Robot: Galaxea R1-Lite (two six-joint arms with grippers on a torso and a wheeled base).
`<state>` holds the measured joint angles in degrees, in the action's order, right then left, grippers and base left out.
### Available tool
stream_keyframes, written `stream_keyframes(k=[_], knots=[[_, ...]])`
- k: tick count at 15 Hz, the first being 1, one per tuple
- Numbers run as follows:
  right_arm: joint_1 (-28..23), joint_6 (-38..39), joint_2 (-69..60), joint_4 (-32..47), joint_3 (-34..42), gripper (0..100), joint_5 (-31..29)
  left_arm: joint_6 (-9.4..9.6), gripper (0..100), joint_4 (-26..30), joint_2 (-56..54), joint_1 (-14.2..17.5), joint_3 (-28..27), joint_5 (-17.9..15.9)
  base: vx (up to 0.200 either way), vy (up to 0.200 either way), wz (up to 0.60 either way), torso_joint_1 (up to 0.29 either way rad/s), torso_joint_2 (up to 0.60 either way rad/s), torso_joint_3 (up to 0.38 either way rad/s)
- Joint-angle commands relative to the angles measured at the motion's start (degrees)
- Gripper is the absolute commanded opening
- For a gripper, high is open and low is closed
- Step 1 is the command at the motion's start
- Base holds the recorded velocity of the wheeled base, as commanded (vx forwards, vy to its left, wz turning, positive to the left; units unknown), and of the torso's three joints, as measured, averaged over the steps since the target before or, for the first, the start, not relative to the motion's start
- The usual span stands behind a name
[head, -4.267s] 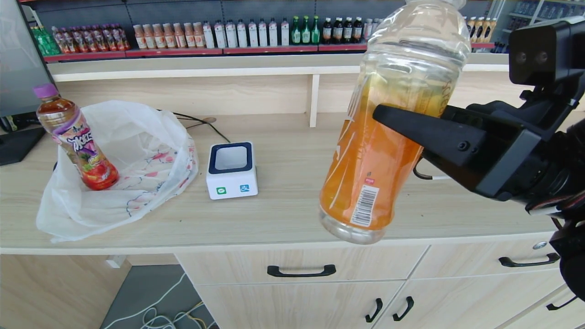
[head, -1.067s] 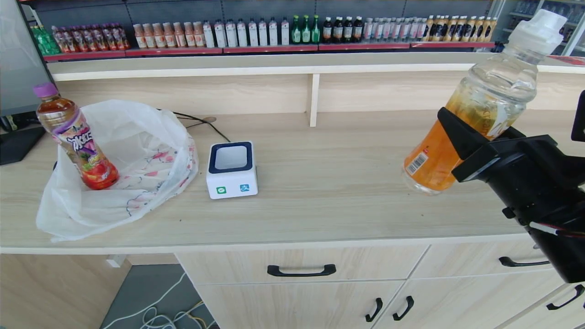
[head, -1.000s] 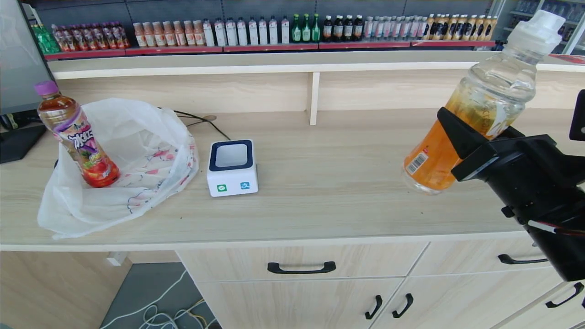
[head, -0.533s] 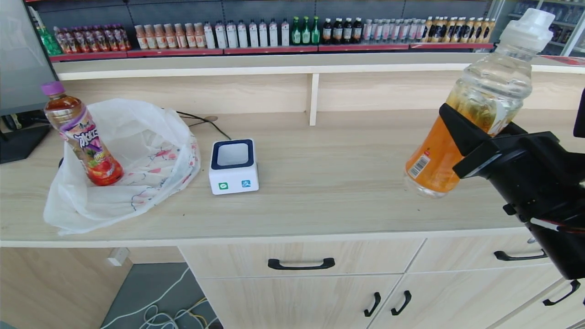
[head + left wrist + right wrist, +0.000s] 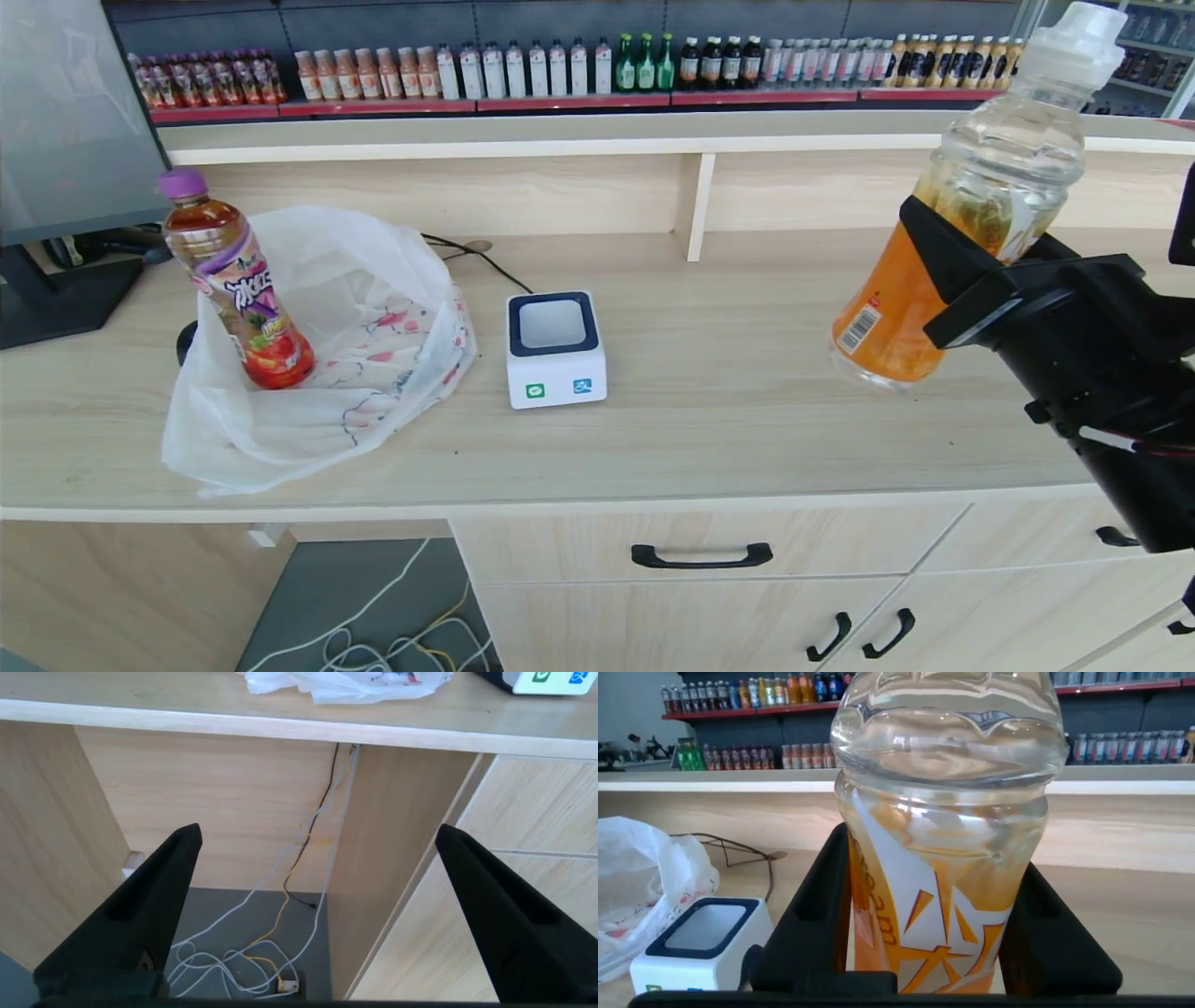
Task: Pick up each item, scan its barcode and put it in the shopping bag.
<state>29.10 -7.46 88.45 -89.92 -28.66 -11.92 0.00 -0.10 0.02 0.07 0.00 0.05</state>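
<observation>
Note first that the whole head view has shifted. Every fixed item sits further right in the picture than a second ago. Treat this as camera motion, not as motion of the goods.

Left pincer [image 5: 318, 835]: it hangs above counter level, facing the cabinet side, jaws wide apart and holding nothing.

Shopping bag [image 5: 364, 252]: it lies open on the left part of the counter [image 5: 728, 411], with the tea bottle [image 5: 241, 285] leaning inside it. Neither has moved on the counter, so that item counts as bagged.

Scanner [image 5: 555, 350]: it stands just beside the bag with its window facing up, and its place is unchanged.

Orange drink bottle [image 5: 882, 299]: the right pincer [image 5: 962, 238] is clamped around its middle. About four seconds ago the bottle was held up close to the head camera. It now sits lower and further out, tilted over the right part of the counter and apparently clear of it. Over the last second the gap between bottle and scanner has narrowed. The barcode [image 5: 857, 329] sits low on the side facing the camera.

Judge the transfer toward the scanner as under way. The scan is not yet done, because the bottle is well apart from the window. The next move calls for carrying the bottle left and turning the barcode down toward the window.
</observation>
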Motion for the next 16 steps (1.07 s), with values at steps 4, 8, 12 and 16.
stream_keyframes(k=[4,8,12,16], knots=[[-0.27,-0.1,1.46,-0.08,-1.05,0,-0.03,0.0,100,0.01,-0.02,0.01,0.0,-0.05,0.0,0.2,0.0,0.008,0.0,0.002],[-0.27,-0.1,1.46,-0.08,-0.87,0,-0.03,0.0,100,-0.08,-0.02,0.01,0.0,0.04,0.0,0.2,0.0,0.002,0.0,0.001],[-0.01,-0.1,1.37,-0.08,-0.17,0,0.06,0.18,100,-0.08,-0.02,0.01,0.0,0.04,0.0,0.05,0.0,0.001,0.0,0.001],[1.05,-0.89,1.63,-0.08,-0.17,0,0.06,0.18,100,-0.08,-0.02,0.01,0.0,0.04,0.0,0.0,0.0,0.0,0.0,0.0]])
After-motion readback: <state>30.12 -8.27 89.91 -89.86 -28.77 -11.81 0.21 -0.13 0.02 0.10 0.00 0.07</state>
